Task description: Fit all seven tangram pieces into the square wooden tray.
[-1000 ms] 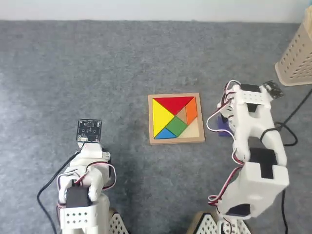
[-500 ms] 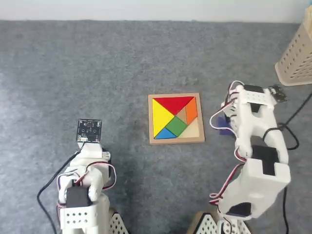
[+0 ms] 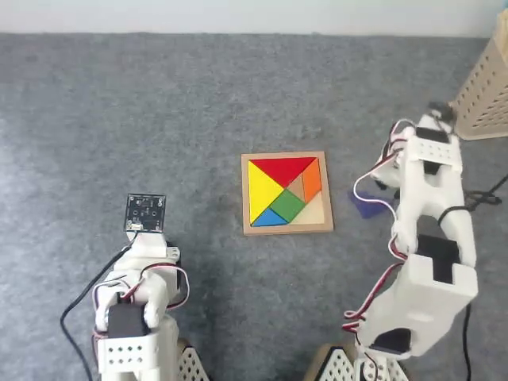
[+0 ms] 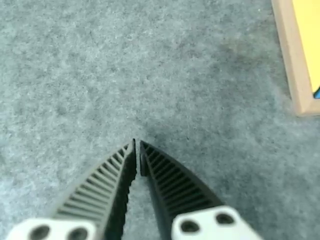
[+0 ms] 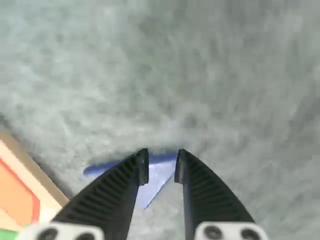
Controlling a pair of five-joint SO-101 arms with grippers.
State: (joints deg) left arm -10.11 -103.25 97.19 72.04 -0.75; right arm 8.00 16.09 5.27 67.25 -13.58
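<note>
Grabbing the last piece looks like the step in hand. The purple piece (image 3: 369, 205) lies flat on the grey table (image 3: 159, 103), just right of the wooden tray (image 3: 286, 230) and apart from it, partly under the right arm (image 3: 429, 214).

Right tool (image 5: 161, 157) hangs over the piece w/ jaws a little spread, nothing pinched. Left tool (image 4: 137, 145) is pressed together, empty, off to the tray's left.

To do it well:
- Go straight down till the tips meet the table cover, since the piece is thin.
- Straddle 2 opposite edges, not a corner, then squeeze.
- Lift level and turn to suit the bare slot (image 3: 317, 211) at the tray's right side.
- Lower in, don't shove the neighbours.

Hard to make out:
- The piece's full outline is cut off by the jaws and the arm, so triangle vs. parallelogram is unclear.
- Can't tell if the tips touch it.
- Exact shape of the slot is unclear too.
</note>
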